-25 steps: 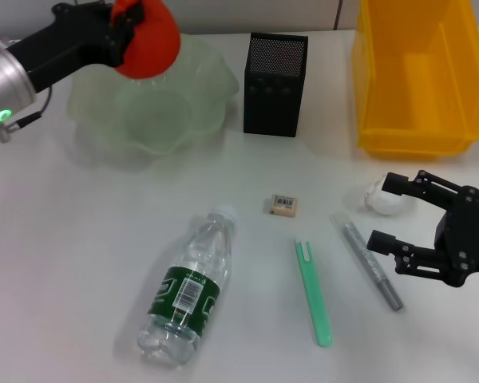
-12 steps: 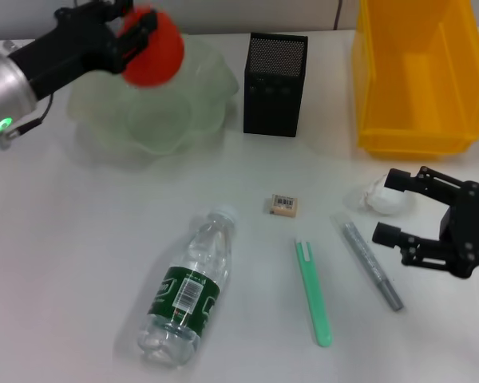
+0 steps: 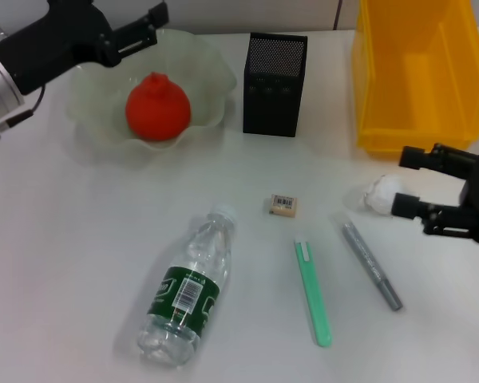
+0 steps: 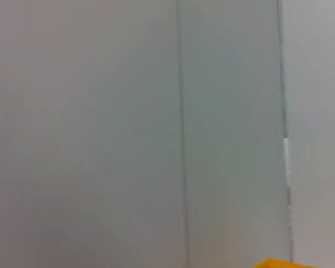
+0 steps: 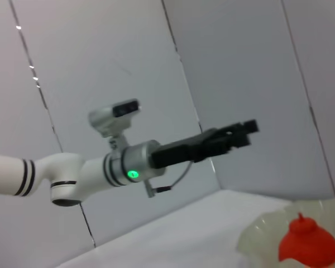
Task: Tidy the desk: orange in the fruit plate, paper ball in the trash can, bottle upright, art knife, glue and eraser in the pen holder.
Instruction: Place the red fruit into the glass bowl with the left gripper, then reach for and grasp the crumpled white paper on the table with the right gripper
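- The left gripper [image 3: 144, 24] hangs above the far rim of the plate [image 3: 211, 76], fingers [image 3: 136, 38] spread apart and holding nothing.
- The orange [image 3: 158, 108] sits inside the plate, near the middle, clear of the fingers above it; the right wrist view shows it too [image 5: 310, 245], low under the left arm.
- The right gripper [image 3: 411, 182] is at the right edge of the tabletop [image 3: 64, 263], fingers [image 3: 419, 157] open wide and pointing left, both well above the table and not touching the paper ball [image 3: 382, 195].
- The paper ball lies just in front of the yellow bin [image 3: 415, 80], near its front wall.
- The bottle [image 3: 188, 287] lies on its side, cap toward the eraser [image 3: 283, 205], with open tabletop to its left.
- The green knife [image 3: 313, 291] and the grey glue stick [image 3: 371, 265] lie side by side, apart, in front of the eraser.
- The black holder [image 3: 275, 84] stands between plate and bin, with a gap on each side.
- The left wrist view shows only wall and a sliver of yellow.
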